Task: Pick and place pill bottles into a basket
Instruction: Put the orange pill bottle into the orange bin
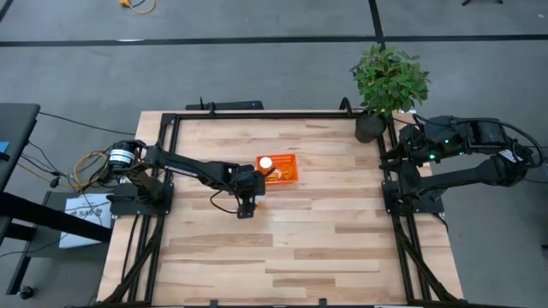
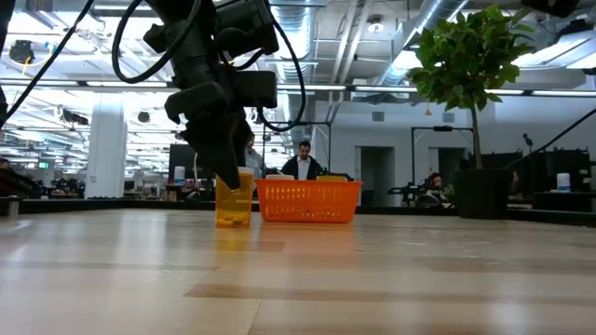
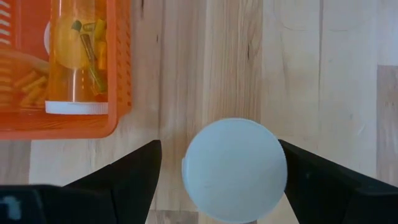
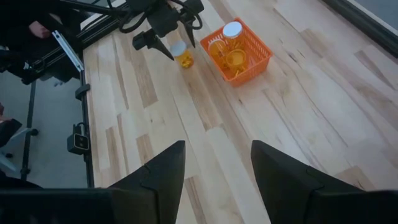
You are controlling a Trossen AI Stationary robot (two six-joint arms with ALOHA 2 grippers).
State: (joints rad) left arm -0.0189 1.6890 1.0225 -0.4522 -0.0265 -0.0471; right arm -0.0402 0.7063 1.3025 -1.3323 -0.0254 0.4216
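Observation:
A pill bottle [image 2: 233, 200] with an amber body and a white cap [image 3: 235, 169] stands upright on its base on the table, just near-left of the orange basket [image 1: 281, 170]. My left gripper [image 3: 219, 177] is open above it, pointing down, with one finger on each side of the cap. It also shows in the right wrist view [image 4: 174, 45]. The basket holds pill bottles: one upright with a white cap [image 1: 266, 162] and one lying down [image 3: 78, 59]. My right gripper [image 4: 217, 180] is open and empty at the table's right edge. My left gripper comes from above with its fingers on either side of the bottle's cap [image 3: 273, 155]. One finger [image 3: 311, 180] stands right at the cap's rim, and I cannot tell whether it touches. The other finger [image 3: 134, 174] stands clear of it.
A dark pot with a green plant [image 1: 387, 81] stands at the table's far right corner. Black frame rails [image 1: 257, 114] run along the table's edges. Bare wood lies in front of the basket and to its right. People show in the room beyond [image 2: 303, 160].

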